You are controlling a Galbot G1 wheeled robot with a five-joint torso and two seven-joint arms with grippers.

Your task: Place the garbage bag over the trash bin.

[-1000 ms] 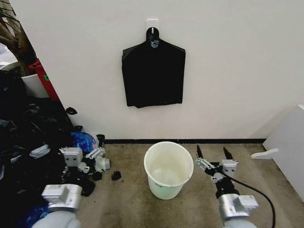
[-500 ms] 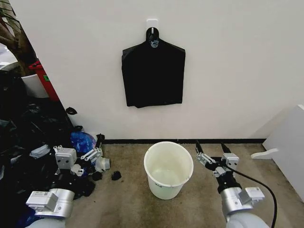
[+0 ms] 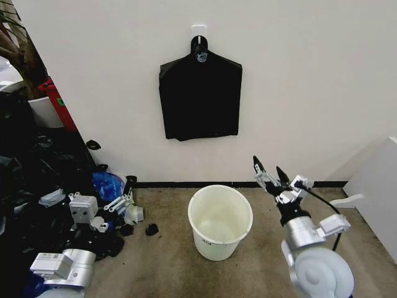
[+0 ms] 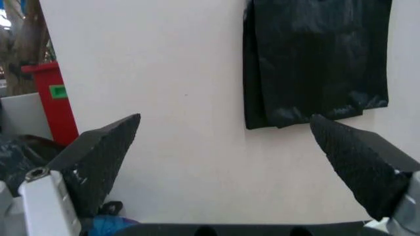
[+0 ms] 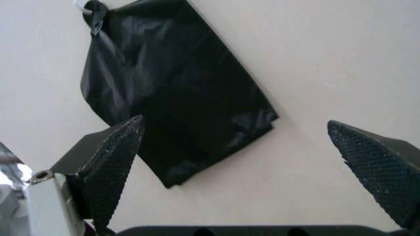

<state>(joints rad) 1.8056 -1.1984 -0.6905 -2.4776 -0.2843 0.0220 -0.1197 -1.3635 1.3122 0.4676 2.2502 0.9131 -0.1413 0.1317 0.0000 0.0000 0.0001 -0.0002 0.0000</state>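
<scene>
The trash bin (image 3: 218,246), a round white bucket, stands open and unlined on the floor near the wall. The garbage bag is in view, folded into a flat black bundle (image 3: 200,96). It hangs by its narrow neck from a wall hook above the bin; it also appears as the bundle (image 4: 315,59) in the left wrist view and the bundle (image 5: 170,98) in the right wrist view. My right gripper (image 3: 267,165) is open, raised right of the bin and pointing at the wall, fingers wide apart (image 5: 234,123). My left gripper (image 3: 121,200) hangs open, low and left of the bin (image 4: 225,119).
A heap of dark plastic and a blue bag (image 3: 107,184) crowd the floor at left, with a red container (image 3: 57,102) behind. White box-like furniture (image 3: 378,186) stands at right. A black baseboard (image 3: 298,184) runs along the wall.
My right gripper has risen from beside the bin's rim to above it, tilting up toward the wall. The left arm has drawn back slightly and higher.
</scene>
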